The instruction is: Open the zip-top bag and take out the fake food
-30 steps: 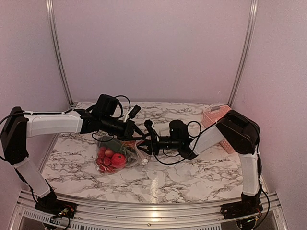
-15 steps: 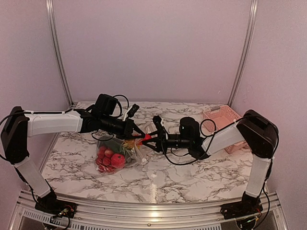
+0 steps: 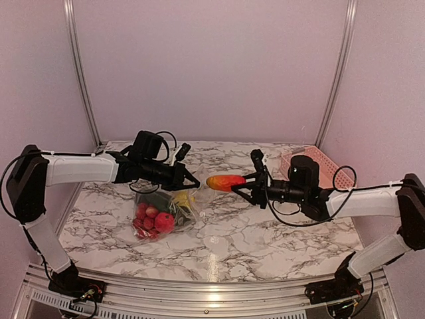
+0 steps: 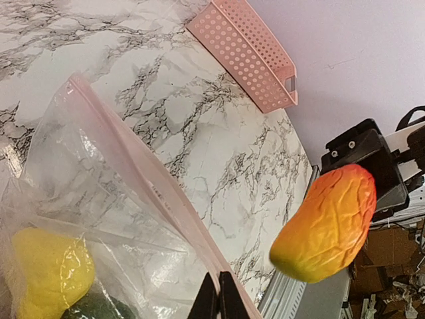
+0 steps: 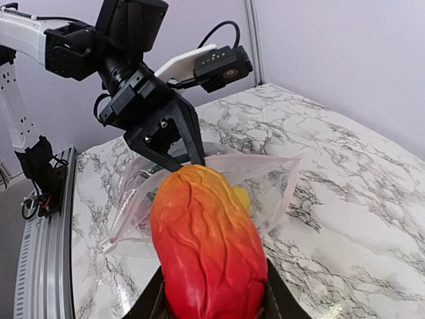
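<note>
Right gripper grips an orange-red fake fruit in midair beside the zip-top bag. The left wrist view, clearer than overhead, shows left gripper pinched shut, apparently on the bag's rim.

My left arm and right arm are one build: smooth white shells on the long links, chunky black housings at the joints; thin black cables loop off both wrists; my left gripper is matte black, angular, tapering; a white bracket carries its black wrist camera.
</note>
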